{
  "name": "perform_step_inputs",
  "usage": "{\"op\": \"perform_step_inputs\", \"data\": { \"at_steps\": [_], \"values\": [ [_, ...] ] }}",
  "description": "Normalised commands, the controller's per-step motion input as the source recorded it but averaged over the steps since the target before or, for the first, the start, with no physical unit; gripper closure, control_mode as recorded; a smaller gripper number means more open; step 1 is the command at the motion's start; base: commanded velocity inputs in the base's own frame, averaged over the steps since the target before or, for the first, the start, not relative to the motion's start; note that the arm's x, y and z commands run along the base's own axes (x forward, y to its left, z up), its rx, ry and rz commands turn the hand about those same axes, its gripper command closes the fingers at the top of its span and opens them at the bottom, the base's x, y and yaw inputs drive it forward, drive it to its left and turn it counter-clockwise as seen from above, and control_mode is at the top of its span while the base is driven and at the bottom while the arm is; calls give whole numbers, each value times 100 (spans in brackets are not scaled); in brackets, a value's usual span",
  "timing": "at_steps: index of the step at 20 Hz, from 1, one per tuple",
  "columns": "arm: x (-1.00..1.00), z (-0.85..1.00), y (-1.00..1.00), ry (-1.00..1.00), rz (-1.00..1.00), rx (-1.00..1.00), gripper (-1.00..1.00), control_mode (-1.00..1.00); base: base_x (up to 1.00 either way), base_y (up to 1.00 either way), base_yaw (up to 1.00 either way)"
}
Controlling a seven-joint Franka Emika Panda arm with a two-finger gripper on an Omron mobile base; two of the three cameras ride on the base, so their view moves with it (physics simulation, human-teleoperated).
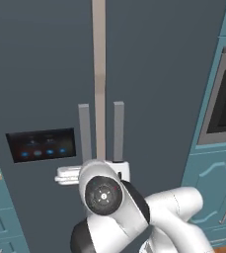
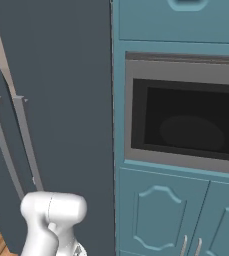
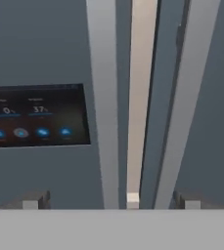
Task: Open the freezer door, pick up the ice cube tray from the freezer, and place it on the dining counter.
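Freezer door [image 1: 40, 89] with its lit control panel [image 3: 35, 114] is shut on my left, its bar handle [image 3: 103, 97] just left of the pale centre seam. I see my gripper [image 3: 111, 202] level and facing that seam, fingertips [image 3: 33, 202] spread wide, holding nothing. Right of the plain door [image 1: 159, 74] sits a built-in oven [image 2: 183, 112] over teal cabinets [image 2: 158, 215].
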Motion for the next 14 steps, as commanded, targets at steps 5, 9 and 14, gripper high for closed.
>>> {"op": "perform_step_inputs", "data": {
  "at_steps": [5, 9, 14],
  "values": [
    [27, -4, 6, -21, 0, 0, -100, -100, 0, 0, 0],
    [42, -7, 0, -15, 0, 0, -100, -100, 0, 0, 0],
    [34, -8, 0, -12, 0, 0, -100, -100, 0, 0, 0]
  ]
}}
